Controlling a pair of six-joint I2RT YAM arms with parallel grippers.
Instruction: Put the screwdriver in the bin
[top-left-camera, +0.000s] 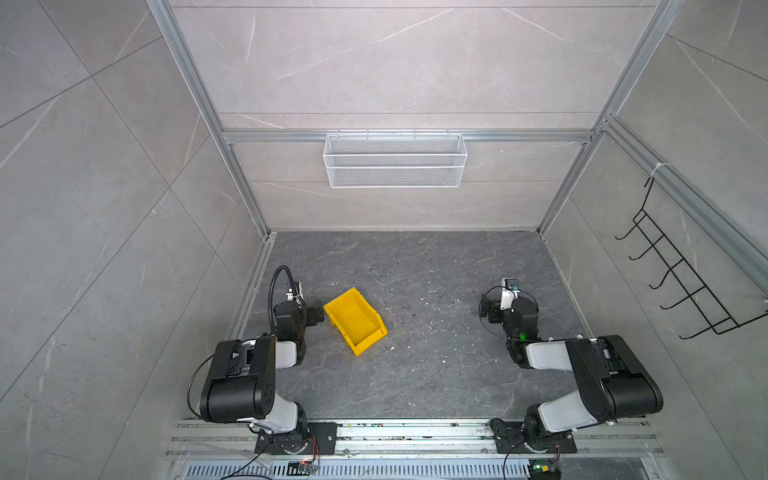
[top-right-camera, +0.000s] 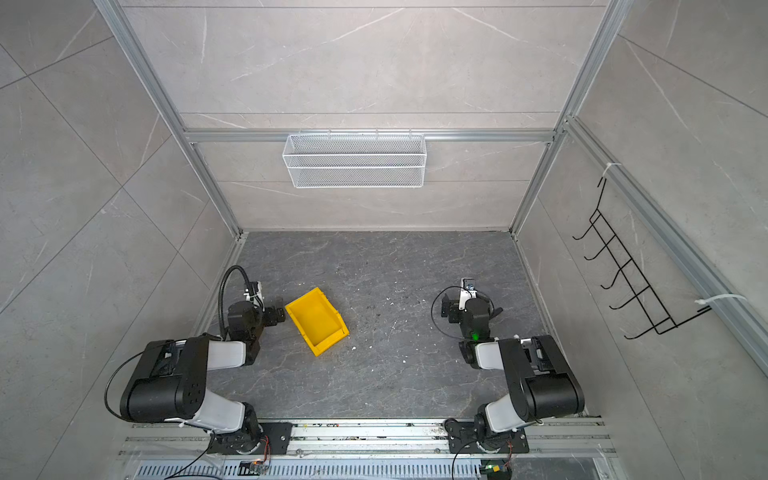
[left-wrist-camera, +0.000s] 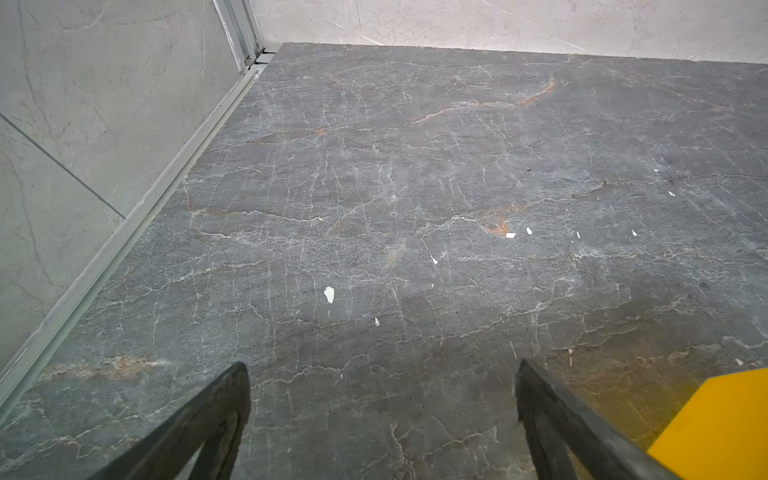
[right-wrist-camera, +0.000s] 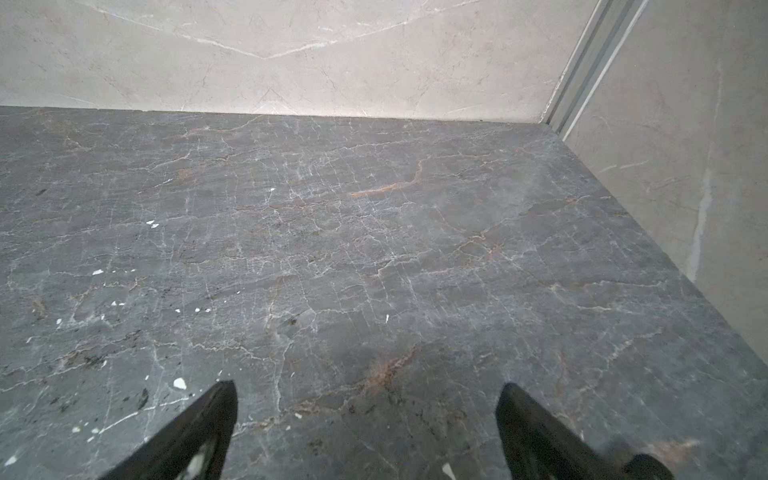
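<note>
Yellow bin (top-left-camera: 353, 320) (top-right-camera: 316, 320) on dark veined counter (top-left-camera: 436, 374), L of centre in both top views, upright, set at a slant; one corner also at edge of L wrist view (left-wrist-camera: 723, 424). Screwdriver not made out in any view. L gripper (top-left-camera: 316, 316) (left-wrist-camera: 382, 365) low over counter, just beside bin's corner; contact not resolvable; fingers spread wide, nothing between. R gripper (right-wrist-camera: 366, 385) on R side, well apart from bin; fingers likewise spread wide over bare counter w/ white flecks. White wire basket (top-left-camera: 395, 160) on back wall; black hook rack (top-left-camera: 685, 282) on R wall.
</note>
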